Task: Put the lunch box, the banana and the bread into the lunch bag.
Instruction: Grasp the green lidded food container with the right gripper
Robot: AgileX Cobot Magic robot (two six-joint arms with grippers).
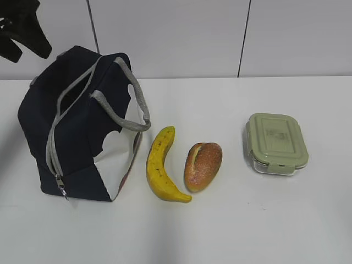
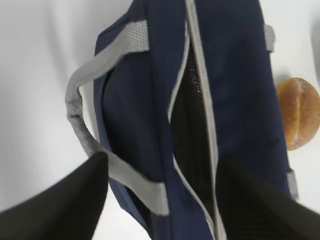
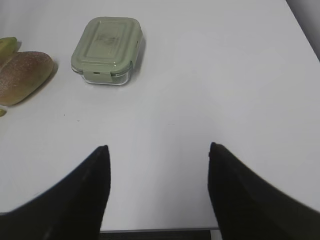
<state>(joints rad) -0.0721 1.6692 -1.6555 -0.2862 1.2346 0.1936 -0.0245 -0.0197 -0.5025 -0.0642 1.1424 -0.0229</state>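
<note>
The navy lunch bag (image 1: 77, 129) stands at the left of the white table, its grey zipper partly open on a narrow dark slit (image 2: 192, 125). The banana (image 1: 162, 165) lies just right of the bag, and the bread (image 1: 203, 165) lies beside the banana. The lunch box (image 1: 276, 142), with its green lid on, sits further right. My left gripper (image 1: 28, 52) hangs open and empty above the bag (image 2: 162, 160). My right gripper (image 3: 157, 149) is open and empty over bare table, well short of the lunch box (image 3: 107, 50). It is out of the exterior view.
The bag's grey strap handles (image 1: 135, 104) arch over its top and right side, and one loops out in the left wrist view (image 2: 82, 115). Bread (image 3: 22, 75) and a banana tip (image 3: 7, 45) show at the right wrist view's left edge. A panelled wall (image 1: 220, 33) stands behind.
</note>
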